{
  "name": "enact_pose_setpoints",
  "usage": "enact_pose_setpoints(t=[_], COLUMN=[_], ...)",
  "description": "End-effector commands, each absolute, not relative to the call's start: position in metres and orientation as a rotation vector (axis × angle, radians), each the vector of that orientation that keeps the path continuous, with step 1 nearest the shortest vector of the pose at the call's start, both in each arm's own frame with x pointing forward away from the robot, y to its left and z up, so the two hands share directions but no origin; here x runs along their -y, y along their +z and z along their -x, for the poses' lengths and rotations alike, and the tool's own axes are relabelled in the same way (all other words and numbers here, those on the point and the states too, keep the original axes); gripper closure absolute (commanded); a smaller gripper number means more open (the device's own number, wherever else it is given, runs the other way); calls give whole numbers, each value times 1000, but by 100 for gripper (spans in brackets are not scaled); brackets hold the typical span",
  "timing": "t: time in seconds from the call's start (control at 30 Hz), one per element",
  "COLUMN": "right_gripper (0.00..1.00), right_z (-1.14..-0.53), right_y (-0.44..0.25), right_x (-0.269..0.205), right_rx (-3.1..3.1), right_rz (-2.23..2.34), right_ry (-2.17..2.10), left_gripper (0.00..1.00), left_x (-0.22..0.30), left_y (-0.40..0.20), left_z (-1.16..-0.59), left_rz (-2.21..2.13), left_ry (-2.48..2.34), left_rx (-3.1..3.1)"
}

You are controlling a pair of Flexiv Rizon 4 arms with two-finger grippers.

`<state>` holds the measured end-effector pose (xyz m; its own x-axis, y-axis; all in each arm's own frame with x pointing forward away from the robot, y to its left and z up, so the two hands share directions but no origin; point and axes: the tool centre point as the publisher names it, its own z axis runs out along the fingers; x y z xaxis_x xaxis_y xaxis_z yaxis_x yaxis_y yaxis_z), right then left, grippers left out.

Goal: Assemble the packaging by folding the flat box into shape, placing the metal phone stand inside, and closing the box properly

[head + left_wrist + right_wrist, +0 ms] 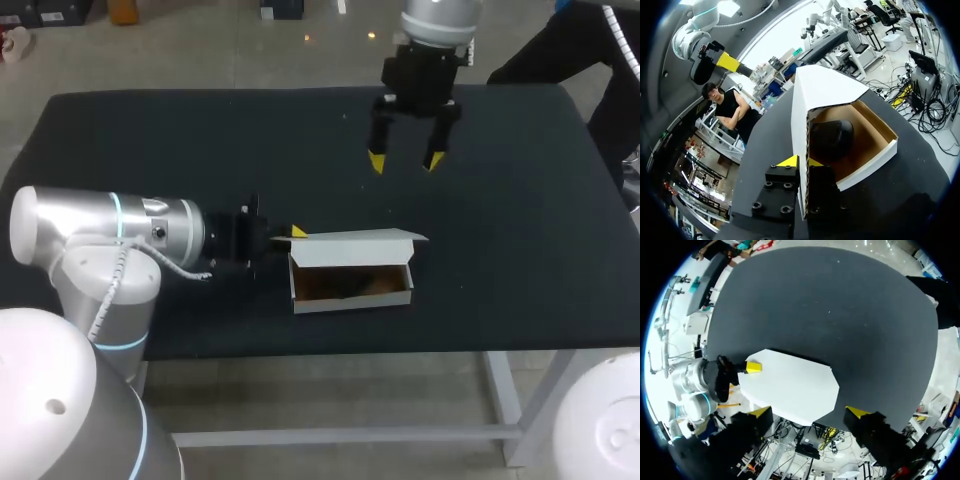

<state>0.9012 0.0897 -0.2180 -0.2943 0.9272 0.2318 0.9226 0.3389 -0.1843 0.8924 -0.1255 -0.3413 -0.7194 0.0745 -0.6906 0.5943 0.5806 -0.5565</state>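
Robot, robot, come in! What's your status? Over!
Left tool shut on box. Right tool open, hovering beyond it. Stand inside, lid up.

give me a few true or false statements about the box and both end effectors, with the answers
1. The box has its lid shut. False: the lid stands open.
2. A dark phone stand lies inside the box. True.
3. The right end effector grips the box. False: it hangs open over the table beyond the box, holding nothing.
4. The left end effector is at one end of the box, with the edge of the open lid pinched between its fingers. True.
5. The box lies flat and unfolded. False: it is folded into shape, walls upright.
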Motion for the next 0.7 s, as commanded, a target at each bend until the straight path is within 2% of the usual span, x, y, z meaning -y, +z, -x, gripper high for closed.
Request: enact_pose_setpoints(t=[0.03, 0.37, 0.47, 0.6, 0.7], right_gripper=[0, 0, 15, 43, 46], right_z=[-900, -889, -885, -881, -879], right_y=[-226, -249, -257, -269, -276], right_x=[-92, -81, -80, -79, -80], right_rx=[2224, 1982, 1959, 1929, 1918], right_rz=[1744, 1933, 1949, 1944, 1939], right_ry=[50, 72, 64, 57, 56], left_gripper=[100, 100, 100, 100, 100], left_x=[130, 130, 129, 127, 126], left_y=[-350, -351, -352, -354, -356], left_z=[-891, -888, -887, -886, -884], left_rz=[-530, -548, -548, -559, -575], left_ry=[-1075, -1058, -1060, -1073, -1083], left_rx=[-2172, -2148, -2137, -2108, -2087])
